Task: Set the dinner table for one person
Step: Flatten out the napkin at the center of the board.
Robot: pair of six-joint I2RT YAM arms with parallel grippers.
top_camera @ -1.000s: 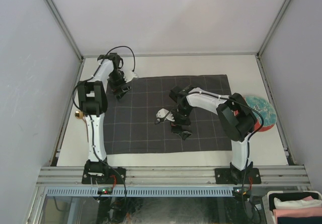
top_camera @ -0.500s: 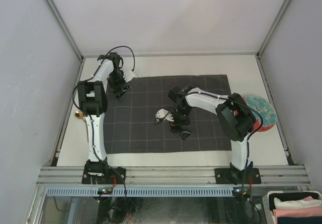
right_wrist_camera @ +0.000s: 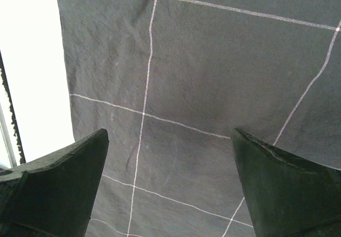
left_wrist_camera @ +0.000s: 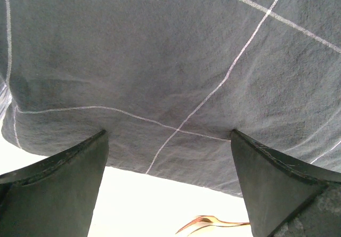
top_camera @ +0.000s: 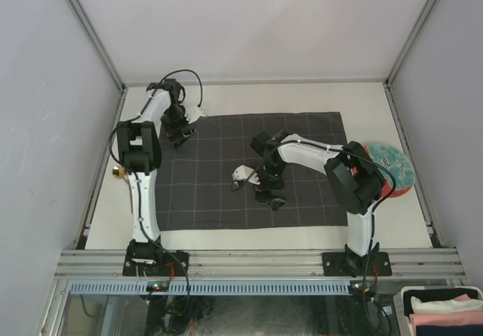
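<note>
Dinner table point(top_camera: 287, 98) stretched off-white between its grey rails ahead of your arms, with the dark checked cloth point(top_camera: 219, 192) spread over its middle. Your left gripper point(left_wrist_camera: 169, 135) hung over the cloth's far-left corner, jaws spread wide and empty. Your right gripper point(right_wrist_camera: 170, 133) gaped just as wide over the cloth's centre, holding nothing.

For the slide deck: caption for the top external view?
Left pincer and right pincer hang open and empty over the checked cloth on the dinner table; plates wait at its right edge.

The right arm point(top_camera: 355, 181) hides part of the patterned plate point(top_camera: 396, 162); a gold item point(left_wrist_camera: 208, 219), perhaps cutlery, shows only partly.
</note>
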